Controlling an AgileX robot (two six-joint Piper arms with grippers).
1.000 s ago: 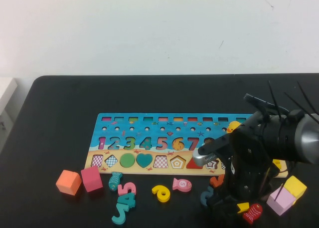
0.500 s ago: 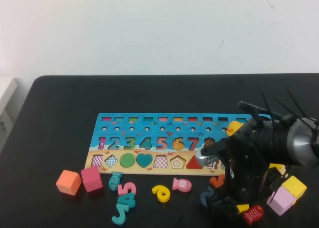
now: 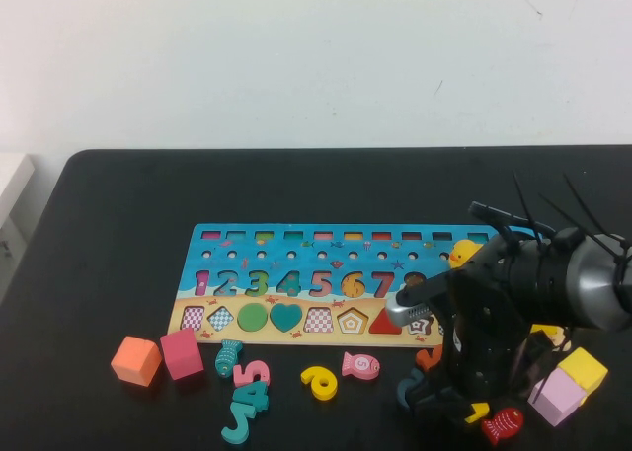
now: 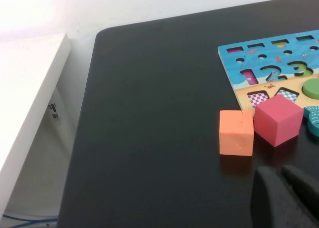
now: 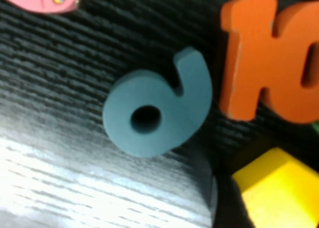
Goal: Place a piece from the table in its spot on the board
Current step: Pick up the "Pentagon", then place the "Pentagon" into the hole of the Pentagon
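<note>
To seat the yellow piece cleanly, the right gripper (image 3: 462, 397), low beside it with finger state untellable, should straddle it squarely, while the left gripper (image 4: 286, 195), seemingly pinched together, idles near the orange cube (image 4: 237, 132).

A black bench (image 3: 118, 204) stands against a white wall (image 3: 296, 56). At its left edge sits a white shelf (image 4: 25, 103), with a blue cable (image 4: 20, 219) on the floor below it. Near the bench's front left, an orange cube (image 3: 135, 360) and a pink cube (image 3: 181, 353) sit side by side, touching.
</note>
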